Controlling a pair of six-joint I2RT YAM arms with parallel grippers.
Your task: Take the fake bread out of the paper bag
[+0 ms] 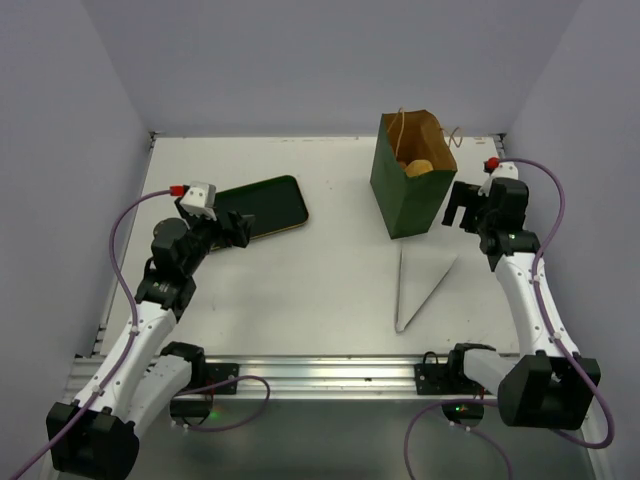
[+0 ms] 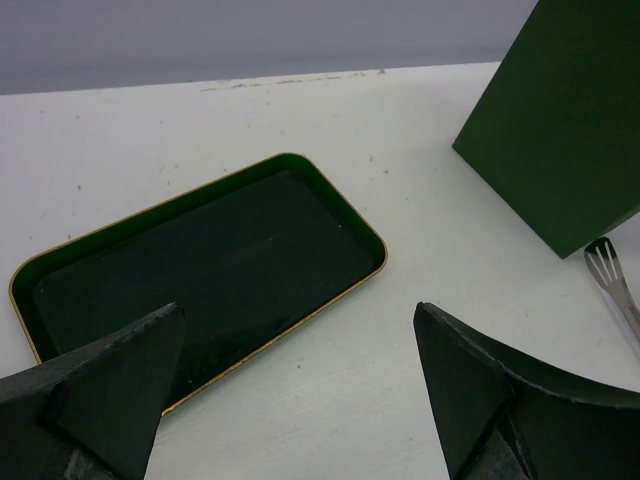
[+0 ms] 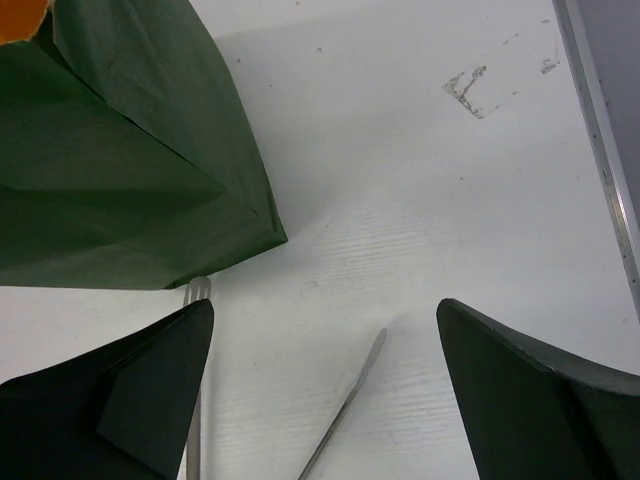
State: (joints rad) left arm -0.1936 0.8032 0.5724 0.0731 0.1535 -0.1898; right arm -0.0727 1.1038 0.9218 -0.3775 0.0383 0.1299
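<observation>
White table [image 1: 300,290], grey walls; paper bag [image 1: 405,195] stands upright at right, fake bread [image 1: 417,167] inside, showing at the open top. Right gripper [image 1: 458,206], jaws spread and empty, sits just right of the bag, so it's the nearer arm. Left gripper [image 1: 238,228], also spread, is by the green tray [image 1: 268,203].

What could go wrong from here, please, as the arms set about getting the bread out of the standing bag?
1. The paper bag stands upright and unheld; the open right gripper close beside it could nudge it over.
2. The tongs lie right at the bag's base, so a sliding bag or a lowering arm might catch on them.
3. The bread sits down inside the narrow mouth, where the twine handles could snag a finger.
</observation>
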